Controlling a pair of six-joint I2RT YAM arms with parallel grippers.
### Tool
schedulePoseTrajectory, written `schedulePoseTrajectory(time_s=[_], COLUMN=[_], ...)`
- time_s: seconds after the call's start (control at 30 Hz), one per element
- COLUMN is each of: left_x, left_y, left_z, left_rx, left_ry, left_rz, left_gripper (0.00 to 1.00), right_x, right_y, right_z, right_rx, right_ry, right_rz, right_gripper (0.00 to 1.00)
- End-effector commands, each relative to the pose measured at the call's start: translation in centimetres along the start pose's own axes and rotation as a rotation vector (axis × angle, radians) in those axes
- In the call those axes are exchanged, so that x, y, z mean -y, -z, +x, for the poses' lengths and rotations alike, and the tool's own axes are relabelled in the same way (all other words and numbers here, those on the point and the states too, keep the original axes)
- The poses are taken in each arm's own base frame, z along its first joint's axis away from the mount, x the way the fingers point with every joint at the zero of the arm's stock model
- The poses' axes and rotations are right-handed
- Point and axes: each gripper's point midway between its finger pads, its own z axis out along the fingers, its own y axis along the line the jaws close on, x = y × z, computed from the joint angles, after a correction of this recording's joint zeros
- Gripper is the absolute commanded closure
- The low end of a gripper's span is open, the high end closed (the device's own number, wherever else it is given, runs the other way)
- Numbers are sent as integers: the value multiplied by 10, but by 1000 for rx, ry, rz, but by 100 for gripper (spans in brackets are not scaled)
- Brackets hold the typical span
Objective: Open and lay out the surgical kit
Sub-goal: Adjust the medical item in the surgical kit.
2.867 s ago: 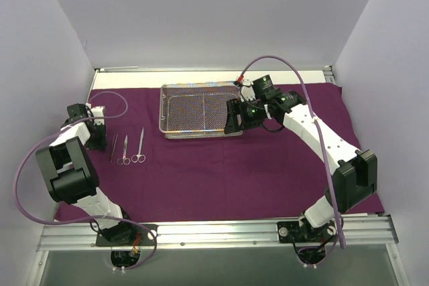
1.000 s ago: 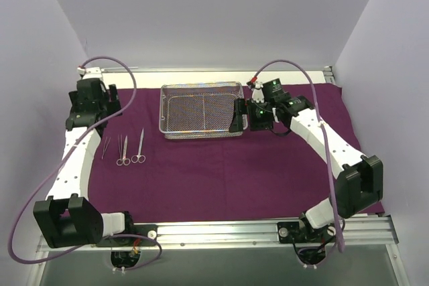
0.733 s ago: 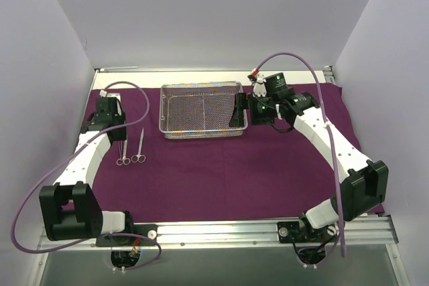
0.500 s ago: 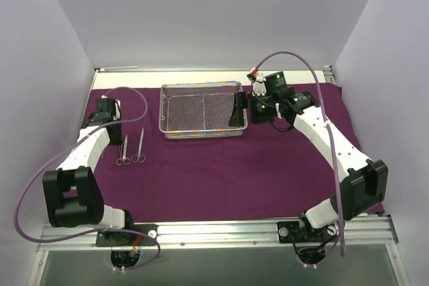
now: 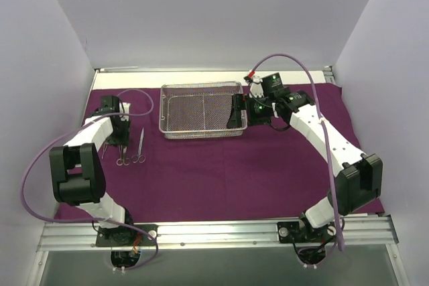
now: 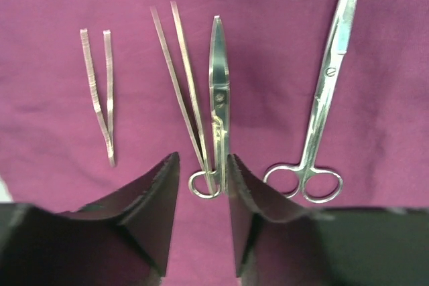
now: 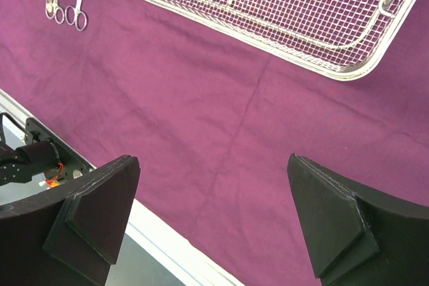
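The dark purple cloth wrap [image 5: 221,172] lies spread flat over the table. The silver wire-mesh tray [image 5: 201,112] stands on it at the back middle and holds nothing; it also shows in the right wrist view [image 7: 281,11]. To its left lie short tweezers [image 6: 97,92], long tweezers [image 6: 179,85] and two scissors [image 6: 220,92] [image 6: 323,105] in a row. My left gripper [image 6: 203,189] is open, its jaws narrowly apart on either side of the ring handle of the left scissors. My right gripper [image 7: 214,192] is open wide and empty, at the tray's right end [image 5: 236,113].
A metal rail [image 5: 214,232] runs along the near table edge, also seen in the right wrist view [image 7: 161,239]. White walls close in the left, back and right. Purple cables loop from both arms.
My left arm has swung in from the far left and brought its gripper down over the row of instruments. My right gripper has stayed at the tray's right end.
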Motion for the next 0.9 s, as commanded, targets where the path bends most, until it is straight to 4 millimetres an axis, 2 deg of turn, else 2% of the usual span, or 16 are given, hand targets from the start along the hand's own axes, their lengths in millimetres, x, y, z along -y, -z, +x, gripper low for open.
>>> schedulePoseTrajectory(time_s=[0.0, 0.1, 0.4, 0.87], left_x=[4, 4, 3, -6], left_y=[1, -2, -8, -21], left_z=[-12, -9, 5, 14], left_rx=[1, -15, -55, -89], left_ry=[5, 6, -3, 2], left_rz=[60, 65, 60, 58], left_gripper=[59, 66, 66, 68], right_x=[-8, -12, -16, -14], right_y=[-4, -5, -5, -5], right_z=[2, 3, 2, 0], right_rx=[-11, -15, -13, -10], right_ry=[21, 48, 84, 83], right_rz=[-27, -25, -15, -6], right_gripper=[0, 0, 0, 0])
